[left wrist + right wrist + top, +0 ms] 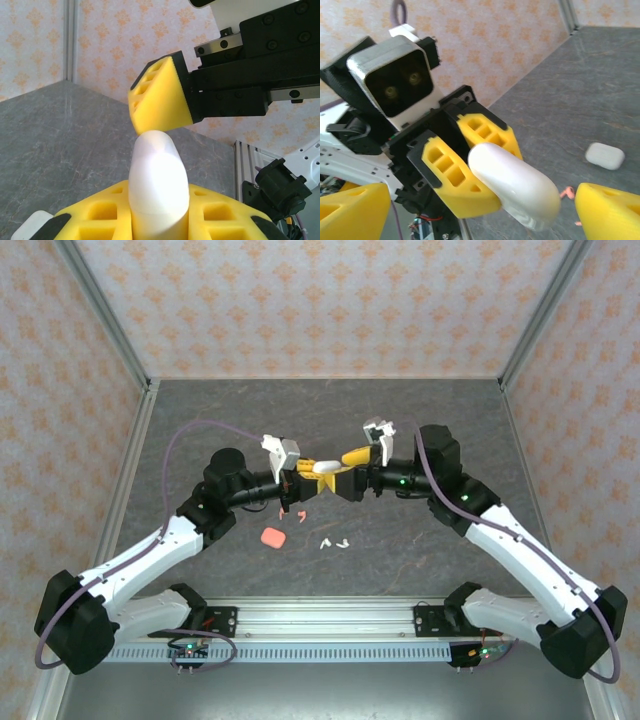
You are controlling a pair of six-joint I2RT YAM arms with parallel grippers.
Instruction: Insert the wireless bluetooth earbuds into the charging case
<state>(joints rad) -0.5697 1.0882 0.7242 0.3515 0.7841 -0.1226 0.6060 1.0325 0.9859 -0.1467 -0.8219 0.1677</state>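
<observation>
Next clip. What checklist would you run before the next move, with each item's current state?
1. Grip: the left gripper is shut on the white case: ok.
2. Case held off the table: ok.
3. The right gripper is open: ok.
4. The right finger clear of the case tip: cannot tell, they look very close.
5. Case lid open: not ok, no gap seen.
6. Earbud in hand: not ok. The white earbuds and coral earbuds lie on the table.

We see the white rounded plastic case (512, 187) smooth and softly glossy. The yellow hollowed plastic fingers (465, 200) look matt and slightly grainy, the dark grey table top (590, 85) matt like veined stone.
</observation>
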